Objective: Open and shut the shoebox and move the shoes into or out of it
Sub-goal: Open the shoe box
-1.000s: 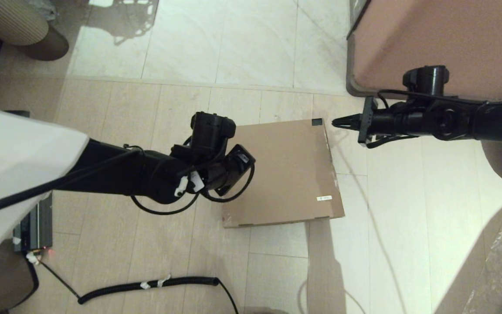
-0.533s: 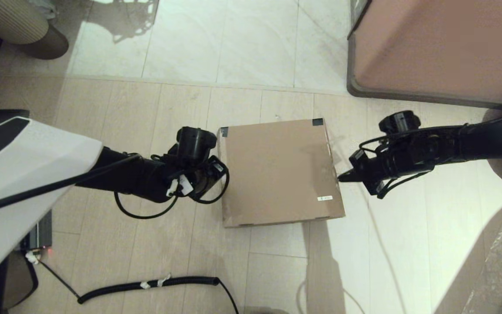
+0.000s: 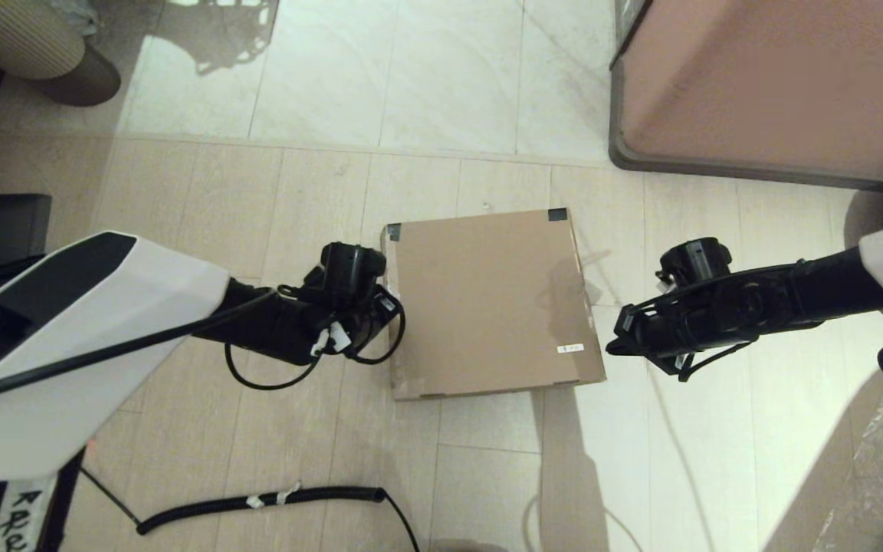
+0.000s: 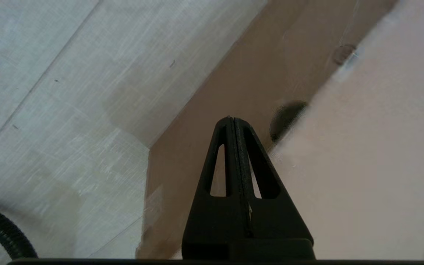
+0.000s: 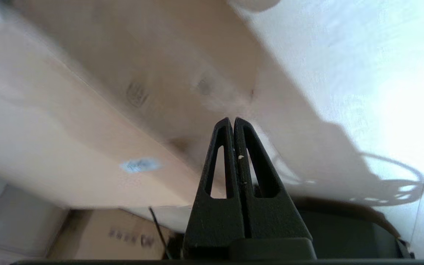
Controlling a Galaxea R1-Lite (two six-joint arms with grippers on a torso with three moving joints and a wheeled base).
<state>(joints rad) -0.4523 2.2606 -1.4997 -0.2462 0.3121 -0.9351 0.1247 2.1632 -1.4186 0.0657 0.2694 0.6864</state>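
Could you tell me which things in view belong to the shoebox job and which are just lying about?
Belonging to the job:
- shoebox, lid closed, on the floor
- left gripper, shut, at the box's left side
- right gripper, shut, at the box's right side

Just lying about:
- cabinet
- coiled cable
- plastic sheet
- ribbed cushion

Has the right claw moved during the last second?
Yes. The right claw came down from the shoebox's far taped corner to its near right corner.
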